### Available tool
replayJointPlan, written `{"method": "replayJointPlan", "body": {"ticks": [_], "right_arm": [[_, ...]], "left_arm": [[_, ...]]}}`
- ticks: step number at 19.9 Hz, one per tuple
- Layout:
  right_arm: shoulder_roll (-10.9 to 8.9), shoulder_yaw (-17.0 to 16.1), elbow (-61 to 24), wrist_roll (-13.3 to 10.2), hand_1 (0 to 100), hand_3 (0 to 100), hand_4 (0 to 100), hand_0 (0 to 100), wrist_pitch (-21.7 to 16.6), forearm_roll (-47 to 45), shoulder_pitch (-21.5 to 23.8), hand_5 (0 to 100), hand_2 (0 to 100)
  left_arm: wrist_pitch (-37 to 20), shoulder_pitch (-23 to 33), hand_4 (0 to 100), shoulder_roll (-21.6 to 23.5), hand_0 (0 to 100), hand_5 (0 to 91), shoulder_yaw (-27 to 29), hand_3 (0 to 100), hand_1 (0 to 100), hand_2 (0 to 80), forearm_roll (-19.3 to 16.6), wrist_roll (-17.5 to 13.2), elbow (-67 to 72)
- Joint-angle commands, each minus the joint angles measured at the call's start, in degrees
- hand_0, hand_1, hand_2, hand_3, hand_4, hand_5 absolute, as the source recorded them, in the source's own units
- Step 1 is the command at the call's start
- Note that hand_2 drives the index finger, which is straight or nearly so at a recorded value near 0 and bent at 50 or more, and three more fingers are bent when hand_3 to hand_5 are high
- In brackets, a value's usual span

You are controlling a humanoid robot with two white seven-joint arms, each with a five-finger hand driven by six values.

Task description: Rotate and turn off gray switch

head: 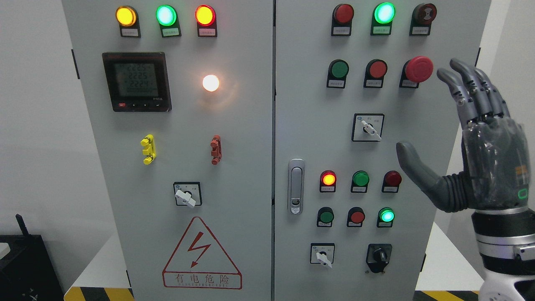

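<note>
A: What occupies the left door of the cabinet (234,167)?

B: Three lit lamps, yellow (125,16), green (166,15) and red (205,15), run along the top. Below them sit a digital meter (136,81) and a glowing white lamp (210,82). Lower down is a rotary switch (187,195) with a pale lever, above a red warning triangle (202,255).

A: And the right door?

B: A silver door handle (296,186) lies near its left edge. The gray switch (368,128) sits mid-door in a black-framed square plate, its lever pointing down and to the right. A red mushroom button (419,69) stands above and to its right. Near the bottom are a second pale-levered switch (322,254) and a black knob (379,255).

A: Where is the robot's hand?

B: The right hand (464,142) rises from the lower right, fingers spread and extended upward, thumb pointing left. It grips nothing and stands apart from the gray switch, to its right.
</note>
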Motion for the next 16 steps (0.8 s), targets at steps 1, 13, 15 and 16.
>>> {"method": "replayJointPlan", "body": {"ticks": [1,13,15,16], "right_arm": [[-0.16,0.12,-0.15,-0.02,12,0,0,23,0.01,0.07,0.04,0,0],[-0.07,-1.2,0.2,-0.02,13,0,0,24,0.53,0.07,0.3,0,0],[-0.07,-1.47,0.29,-0.02,14,0,0,26,0.8,0.07,0.3,0,0],[-0.07,-1.55,0.29,-0.02,14,0,0,26,0.8,0.07,0.3,0,0]], "left_arm": [[0.0,0.0,0,0.0,12,0.0,1.85,0,39,0.0,0.0,0.02,-0.05],[0.0,0.0,0,0.0,12,0.0,1.85,0,39,0.0,0.0,0.02,-0.05],[0.0,0.0,0,0.0,12,0.0,1.85,0,39,0.0,0.0,0.02,0.04],[0.0,0.0,0,0.0,12,0.0,1.85,0,39,0.0,0.0,0.02,0.04]]}}
